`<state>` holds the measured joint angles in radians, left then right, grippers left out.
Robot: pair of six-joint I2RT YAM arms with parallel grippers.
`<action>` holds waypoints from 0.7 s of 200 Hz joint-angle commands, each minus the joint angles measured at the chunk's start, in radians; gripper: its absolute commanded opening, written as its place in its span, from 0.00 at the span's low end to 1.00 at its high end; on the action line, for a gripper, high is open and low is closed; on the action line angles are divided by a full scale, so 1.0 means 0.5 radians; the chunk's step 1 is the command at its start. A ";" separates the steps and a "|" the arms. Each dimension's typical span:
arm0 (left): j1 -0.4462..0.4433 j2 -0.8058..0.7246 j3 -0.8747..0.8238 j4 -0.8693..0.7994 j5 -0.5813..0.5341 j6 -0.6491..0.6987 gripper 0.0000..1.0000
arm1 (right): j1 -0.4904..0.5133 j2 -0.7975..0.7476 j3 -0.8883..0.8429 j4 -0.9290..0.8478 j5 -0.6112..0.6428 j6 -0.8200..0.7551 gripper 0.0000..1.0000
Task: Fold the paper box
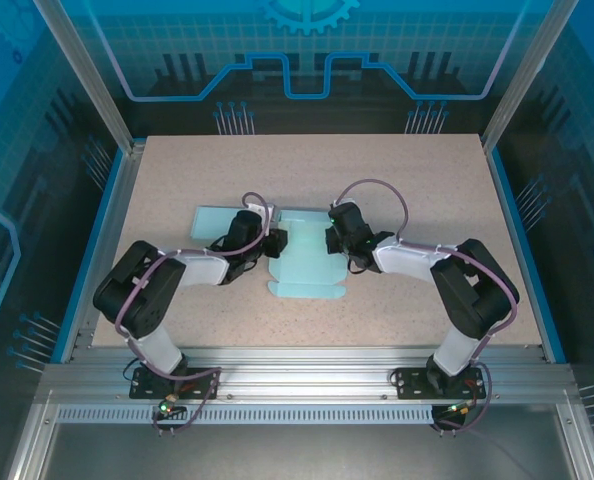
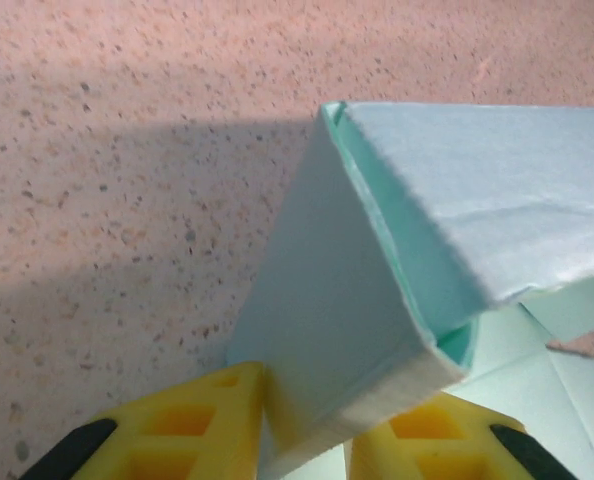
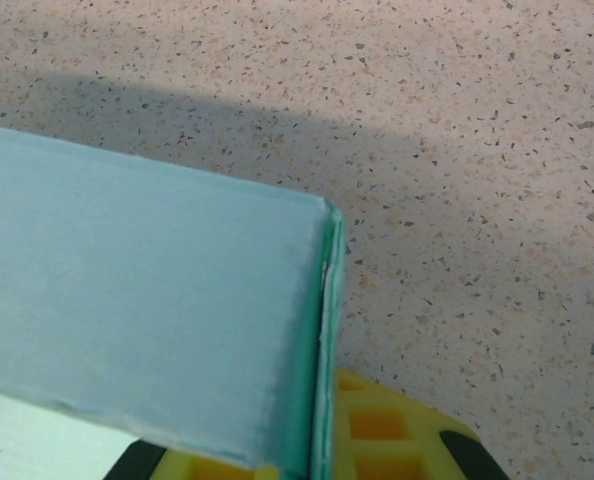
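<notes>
- Found paper box (image 1: pixel 305 265), pale teal, near the middle of the table (image 1: pixel 427 190), part folded, near flap flat, between both arms.
- Closing left gripper around its left side wall, jaws narrow, yellow fingers (image 2: pixel 207 420) on either side; probably to hold the doubled panel upright.
- Clamped the opposite wall in right gripper (image 3: pixel 297 455), jaws almost together on thin card, apparently to brace that side and set the creases evenly.

Right fingers (image 3: pixel 397 440) half behind the paper box (image 3: pixel 147 290) wall, bases below the edge
</notes>
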<state>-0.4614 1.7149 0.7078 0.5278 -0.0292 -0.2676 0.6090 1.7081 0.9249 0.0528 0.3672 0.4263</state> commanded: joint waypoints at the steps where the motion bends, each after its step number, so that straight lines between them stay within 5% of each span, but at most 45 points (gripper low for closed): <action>1: -0.020 0.067 -0.032 0.340 -0.131 -0.034 0.26 | 0.057 0.062 0.018 -0.121 -0.085 -0.011 0.00; 32: -0.030 0.125 -0.008 0.380 -0.227 -0.017 0.25 | 0.057 0.063 0.034 -0.133 -0.085 -0.018 0.00; 89: -0.090 0.099 0.005 0.359 -0.423 0.000 0.01 | 0.063 0.071 0.104 -0.240 -0.060 0.009 0.00; 140: -0.117 -0.275 0.230 -0.634 -0.210 -0.298 0.05 | 0.064 0.011 0.371 -0.833 -0.022 0.057 0.00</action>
<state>-0.5167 1.7008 0.7372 0.4454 -0.2008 -0.2951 0.6155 1.7226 1.0317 -0.1253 0.3744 0.4397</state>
